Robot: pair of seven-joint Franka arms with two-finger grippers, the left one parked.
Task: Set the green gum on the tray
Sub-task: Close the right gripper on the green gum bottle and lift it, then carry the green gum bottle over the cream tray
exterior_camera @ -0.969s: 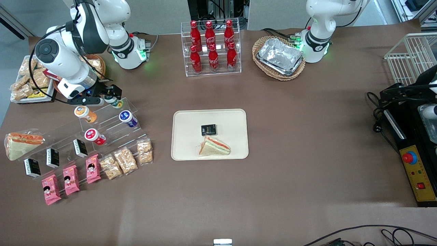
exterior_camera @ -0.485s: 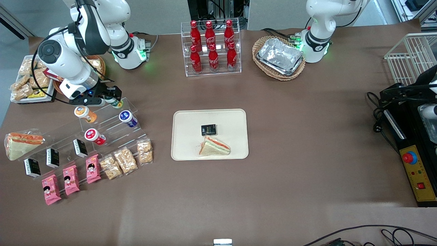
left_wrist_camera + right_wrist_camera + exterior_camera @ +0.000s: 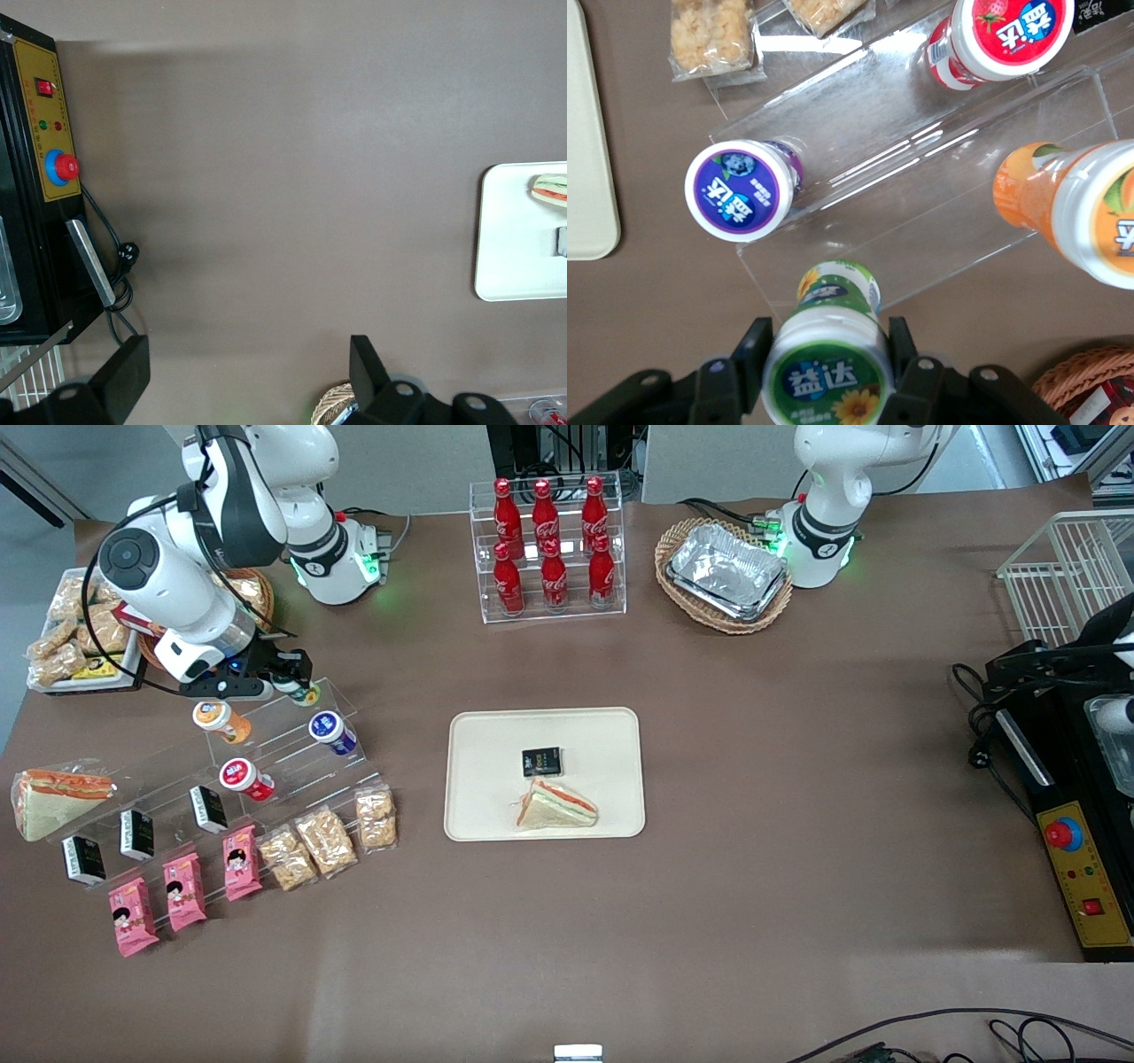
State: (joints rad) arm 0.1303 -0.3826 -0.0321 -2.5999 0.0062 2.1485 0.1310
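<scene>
In the front view, the gripper (image 3: 285, 683) is low over the highest step of a clear acrylic stepped rack (image 3: 292, 731), at the working arm's end of the table. Its two black fingers are clamped on the green gum (image 3: 297, 688), a small round bottle with a green label. Just nearer to the camera than the gripper stand the orange-lidded bottle (image 3: 219, 720) and the blue-lidded bottle (image 3: 331, 731), and one step lower the red-lidded bottle (image 3: 245, 778). The tray (image 3: 478, 735) lies well apart from the gripper, toward the middle of the table. It is flat, cream-beige, with rounded corners and a low rim. On it lie a small black packet (image 3: 541, 761) and a wrapped triangular sandwich (image 3: 556, 806); the part of the tray closest to the gripper is bare. Between gripper and tray there is only smooth brown tabletop (image 3: 399, 673).

In the left wrist view, only one end of the tray (image 3: 514, 257) shows, pale on the brown surface.

In the right wrist view, the fingers (image 3: 749, 359) press both sides of the green gum (image 3: 827, 372), just under its white-and-green lid with a sunflower. The bottle touches the rack's transparent edge (image 3: 921, 274). The glossy blue lid (image 3: 740, 190) is near, and the orange bottle (image 3: 1072, 212) is beside the gripper.
</scene>
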